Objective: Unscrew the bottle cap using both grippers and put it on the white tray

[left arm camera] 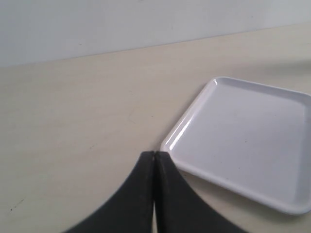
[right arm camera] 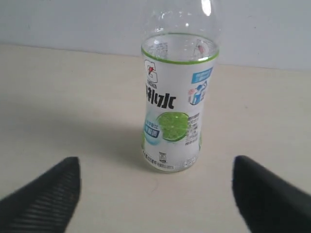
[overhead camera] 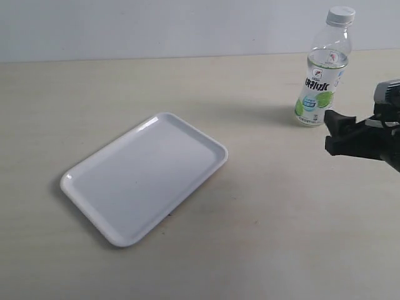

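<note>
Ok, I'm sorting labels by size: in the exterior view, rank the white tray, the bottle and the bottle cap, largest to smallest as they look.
1. white tray
2. bottle, though it stands farther back
3. bottle cap, on the bottle's top

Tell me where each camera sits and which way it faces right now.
Exterior: raised off the arms, looking down across the table at the tray and the bottle, cap on; only the right tool shows, at the right edge.
Left wrist: behind the shut left tool, low over the table, facing the tray's corner.
Right wrist: behind the open right tool's fingers, low, facing the bottle; cap out of frame.
Shared: exterior and left wrist show the tray; exterior and right wrist, the bottle.
</note>
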Controlling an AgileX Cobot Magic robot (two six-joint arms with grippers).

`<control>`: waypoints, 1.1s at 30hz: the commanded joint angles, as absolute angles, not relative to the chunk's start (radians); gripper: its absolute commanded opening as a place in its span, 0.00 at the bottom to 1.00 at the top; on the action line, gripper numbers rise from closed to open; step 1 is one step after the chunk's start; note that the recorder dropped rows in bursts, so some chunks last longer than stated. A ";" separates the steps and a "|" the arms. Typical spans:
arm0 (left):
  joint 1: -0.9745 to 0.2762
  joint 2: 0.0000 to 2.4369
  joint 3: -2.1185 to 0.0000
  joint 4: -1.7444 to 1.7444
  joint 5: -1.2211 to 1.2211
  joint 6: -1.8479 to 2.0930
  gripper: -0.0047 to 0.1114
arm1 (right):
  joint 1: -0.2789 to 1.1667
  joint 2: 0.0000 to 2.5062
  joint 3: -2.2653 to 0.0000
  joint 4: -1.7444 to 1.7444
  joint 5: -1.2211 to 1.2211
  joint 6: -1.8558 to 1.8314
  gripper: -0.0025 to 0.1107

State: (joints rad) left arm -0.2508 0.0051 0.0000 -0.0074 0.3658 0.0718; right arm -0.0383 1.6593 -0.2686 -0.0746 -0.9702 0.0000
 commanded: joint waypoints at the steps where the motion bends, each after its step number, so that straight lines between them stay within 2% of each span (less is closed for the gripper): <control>1: -0.249 0.000 0.000 -0.011 0.361 0.072 0.04 | -0.043 1.768 -0.341 -0.060 -1.025 0.032 0.95; 17: -0.249 0.000 0.000 -0.011 0.361 0.072 0.04 | -0.043 2.044 -0.622 -0.062 -1.023 0.012 0.95; 33: -0.249 0.000 0.000 -0.011 0.361 0.072 0.04 | -0.043 2.160 -0.765 -0.060 -1.025 -0.024 0.95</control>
